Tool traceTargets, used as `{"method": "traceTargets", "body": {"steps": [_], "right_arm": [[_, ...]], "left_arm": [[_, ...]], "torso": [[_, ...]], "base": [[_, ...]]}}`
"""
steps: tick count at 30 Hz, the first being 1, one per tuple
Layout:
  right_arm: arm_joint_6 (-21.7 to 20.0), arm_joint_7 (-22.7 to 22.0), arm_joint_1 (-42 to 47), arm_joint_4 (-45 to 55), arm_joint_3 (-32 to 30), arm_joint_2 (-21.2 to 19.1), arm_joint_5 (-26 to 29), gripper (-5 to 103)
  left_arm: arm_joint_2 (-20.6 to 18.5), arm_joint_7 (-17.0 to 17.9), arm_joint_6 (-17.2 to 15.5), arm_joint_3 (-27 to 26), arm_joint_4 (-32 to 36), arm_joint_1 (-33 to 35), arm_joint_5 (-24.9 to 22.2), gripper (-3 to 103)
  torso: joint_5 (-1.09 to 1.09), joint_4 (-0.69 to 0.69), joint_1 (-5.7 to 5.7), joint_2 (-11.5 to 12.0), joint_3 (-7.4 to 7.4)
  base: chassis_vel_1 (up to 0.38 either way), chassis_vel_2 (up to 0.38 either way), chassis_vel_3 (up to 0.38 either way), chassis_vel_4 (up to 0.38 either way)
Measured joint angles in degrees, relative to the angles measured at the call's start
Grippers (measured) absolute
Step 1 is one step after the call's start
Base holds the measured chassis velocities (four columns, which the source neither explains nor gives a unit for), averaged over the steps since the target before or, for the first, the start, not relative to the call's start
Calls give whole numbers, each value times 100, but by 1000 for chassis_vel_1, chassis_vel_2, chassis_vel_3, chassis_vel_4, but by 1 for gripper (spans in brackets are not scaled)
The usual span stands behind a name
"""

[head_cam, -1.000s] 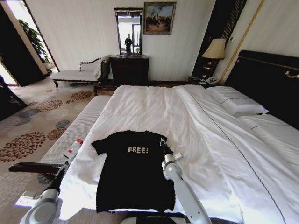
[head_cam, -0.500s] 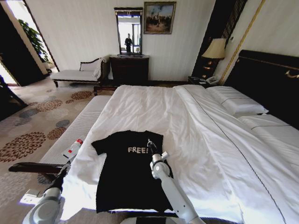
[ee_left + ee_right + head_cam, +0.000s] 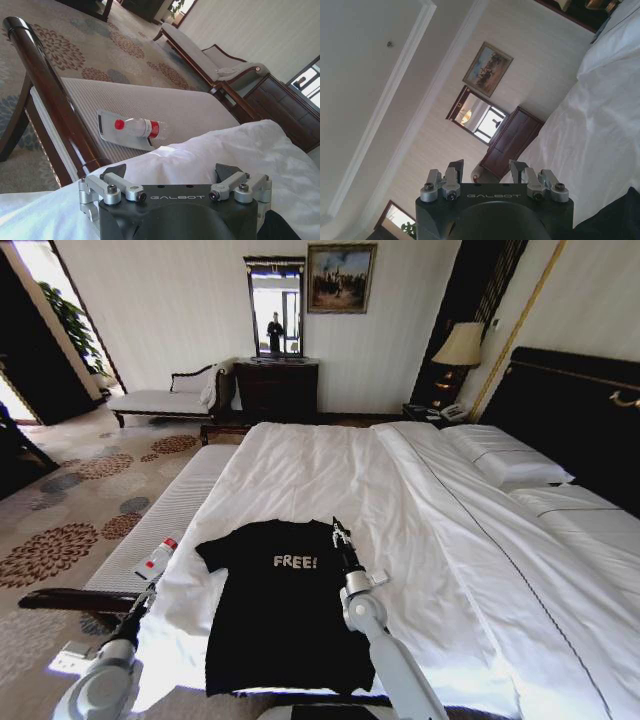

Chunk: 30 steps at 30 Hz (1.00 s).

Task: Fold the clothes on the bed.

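With the black T-shirt (image 3: 285, 600) lying flat on the bed's (image 3: 420, 540) near edge, lift your right gripper (image 3: 338, 532), jaws parted and empty, away from the folded-in right sleeve.

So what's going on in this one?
A two-armed robot stands at the foot of a bed with a black T-shirt lying flat on the white sheet, its right sleeve folded inward. The right gripper is raised above the shirt's right shoulder, fingers open and holding nothing. The left gripper is at the bed's left edge beside the shirt, also open and empty. A plastic bottle lies on the bench alongside the bed.
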State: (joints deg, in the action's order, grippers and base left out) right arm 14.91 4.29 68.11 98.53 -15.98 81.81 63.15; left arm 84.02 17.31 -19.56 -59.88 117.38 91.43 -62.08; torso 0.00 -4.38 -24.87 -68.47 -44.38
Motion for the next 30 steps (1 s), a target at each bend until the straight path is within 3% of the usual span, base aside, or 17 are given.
{"method": "traceTargets", "body": {"steps": [6,8,11,13,15,18,19,22,30], "right_arm": [[28,-292,417,332,-321,-26,139,74],[28,-380,480,392,-361,-37,181,74],[28,-592,562,469,-469,-59,239,91],[34,-674,556,449,-500,-63,196,95],[37,-705,544,414,-501,-63,145,99],[42,-810,523,306,-468,-31,-14,100],[42,-810,523,306,-468,-31,-14,100],[42,-913,506,239,-427,63,-195,100],[52,-1034,518,126,-408,208,-443,100]], "left_arm": [[63,66,-98,110,145,-69,6,100],[91,68,-114,124,205,-65,-28,100],[158,10,-163,179,404,-17,-258,100],[167,-95,-186,241,465,-47,-380,100],[166,-136,-193,271,463,-97,-437,100],[121,-87,-225,325,320,-417,-1035,100],[121,-87,-225,325,320,-417,-1035,100],[-60,152,-319,350,129,-868,-1817,100],[-324,0,-283,877,-641,-1377,-1611,100]], "torso": [[1,-1,0,0,0],[1,-1,0,0,0],[1,1,0,0,0],[1,1,0,0,0],[1,1,0,0,0],[-1,0,0,0,-1],[-1,0,0,0,-1],[0,-1,0,0,-1],[-1,0,-1,0,-1]], "base": [[0,0,0,0],[0,0,0,0],[0,0,0,0],[0,0,0,0],[0,0,0,0],[0,0,0,0],[0,0,0,0],[0,0,0,0],[0,0,0,0]]}}
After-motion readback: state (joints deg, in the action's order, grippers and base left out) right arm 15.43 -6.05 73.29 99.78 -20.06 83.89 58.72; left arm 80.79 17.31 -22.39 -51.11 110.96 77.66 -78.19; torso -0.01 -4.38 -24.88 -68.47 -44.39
